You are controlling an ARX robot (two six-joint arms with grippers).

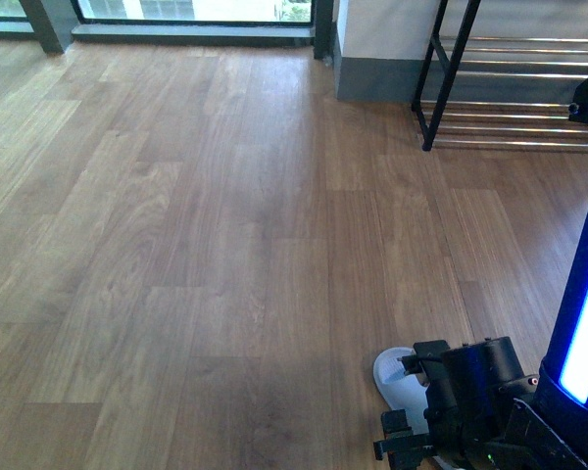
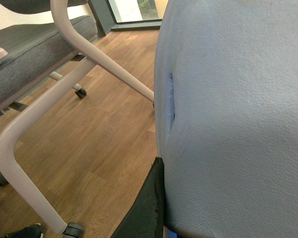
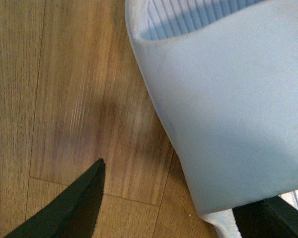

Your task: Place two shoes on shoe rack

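A pale blue-white pebbled-leather surface fills the left wrist view beside the left gripper's black finger; its grip cannot be told. The right gripper is spread, its 2 fingers astride a smooth white shoe. Only the front view shows the black-framed, chrome-barred shoe rack, far ahead of it.

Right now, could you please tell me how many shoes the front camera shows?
1: a white shoe on the floor at the lower right, partly covered by the right gripper. The second shoe may be hidden or out of frame.
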